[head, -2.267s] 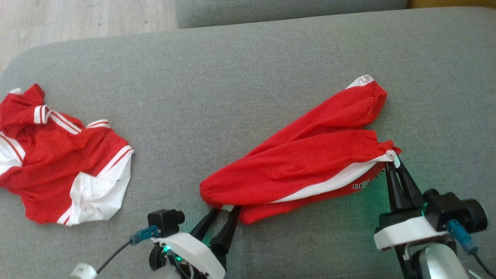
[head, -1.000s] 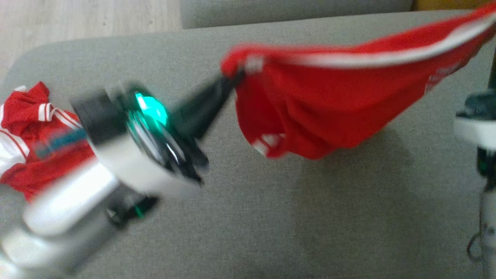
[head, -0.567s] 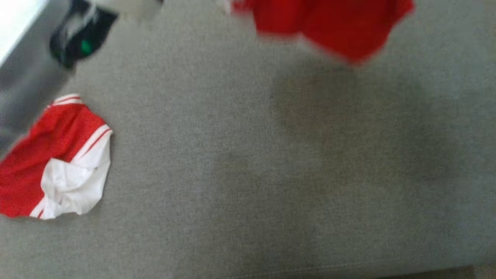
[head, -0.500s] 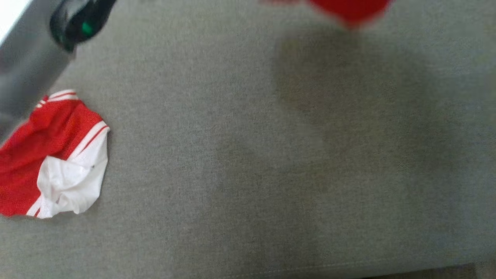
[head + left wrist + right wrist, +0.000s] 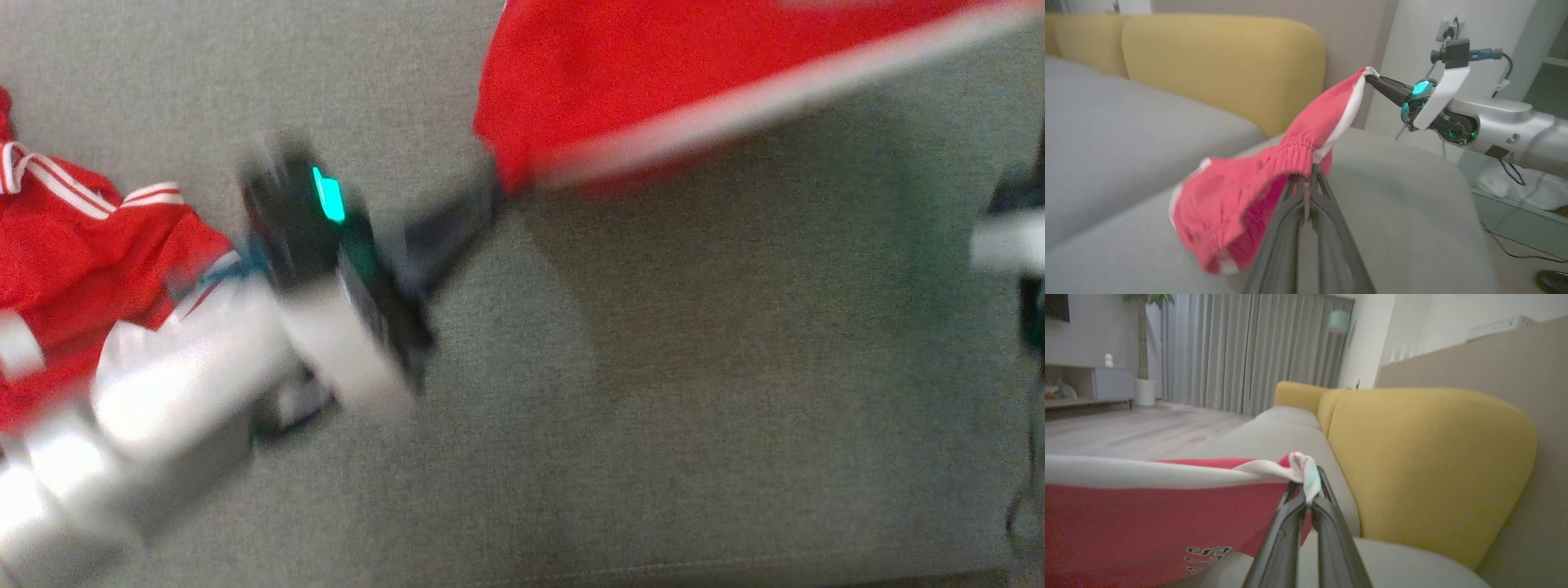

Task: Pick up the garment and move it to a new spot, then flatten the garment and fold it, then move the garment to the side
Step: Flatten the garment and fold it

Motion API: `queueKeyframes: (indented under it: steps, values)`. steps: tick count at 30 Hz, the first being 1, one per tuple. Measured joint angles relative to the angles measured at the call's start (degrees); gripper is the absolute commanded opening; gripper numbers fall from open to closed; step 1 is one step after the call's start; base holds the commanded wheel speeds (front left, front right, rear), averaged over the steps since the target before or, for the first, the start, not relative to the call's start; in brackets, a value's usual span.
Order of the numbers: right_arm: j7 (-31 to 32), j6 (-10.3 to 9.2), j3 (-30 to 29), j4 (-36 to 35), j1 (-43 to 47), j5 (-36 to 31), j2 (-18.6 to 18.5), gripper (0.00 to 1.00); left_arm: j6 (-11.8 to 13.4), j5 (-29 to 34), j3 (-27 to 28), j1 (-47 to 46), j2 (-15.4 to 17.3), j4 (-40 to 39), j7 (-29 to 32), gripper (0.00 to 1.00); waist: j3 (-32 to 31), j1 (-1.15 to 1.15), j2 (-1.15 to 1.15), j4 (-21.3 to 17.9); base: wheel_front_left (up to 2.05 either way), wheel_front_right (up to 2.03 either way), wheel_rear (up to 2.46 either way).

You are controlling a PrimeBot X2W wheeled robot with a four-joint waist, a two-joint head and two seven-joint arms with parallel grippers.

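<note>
A grey woven sofa seat [image 5: 669,392] is carrying everything here, its broad cushion lying flat across the head view, with a front seam running along the bottom edge. In the left wrist view the same cushion is ending in a rounded corner, and yellow backrests [image 5: 1220,69] are standing along its far side. A crumpled red and white jersey [image 5: 57,245] is lying directly on the cushion at its left side, bunched up, its striped trim showing, its lower part hidden.
</note>
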Motion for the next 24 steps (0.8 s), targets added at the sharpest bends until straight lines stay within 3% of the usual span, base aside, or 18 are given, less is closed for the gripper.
queueKeyframes:
  steps: [6, 13, 18, 24]
  values:
    - [0.07, 0.01, -3.34, -6.06, 19.89, 1.69, 1.75, 0.0, 0.0, 4.34, -0.94, 20.61, 1.61, -5.6, 0.62, 0.0, -2.37, -0.01, 0.0, -0.85, 0.0, 0.0, 0.0]
    - [5.1, 0.01, -7.01, -18.13, 34.95, 2.59, 4.0, 0.0, 0.11, 4.69, -0.83, 30.33, 3.09, -12.29, 2.77, 0.0, -5.19, -0.01, 0.0, -1.35, 0.0, 0.0, 0.0]
    - [9.89, 0.01, -7.17, -19.41, 32.0, 3.03, 3.08, 0.0, 0.52, -0.81, 2.14, 30.24, 2.05, -12.95, 2.53, 0.0, -5.41, 0.01, 0.0, -0.12, 0.0, 0.0, 0.0]
    - [14.17, 0.01, -2.02, -8.75, 15.95, 3.16, -2.67, 0.0, 0.44, -12.91, 4.63, 26.49, -4.02, -8.1, 2.57, 0.0, -3.58, 0.02, 0.0, 3.04, 0.0, 0.0, 0.0]
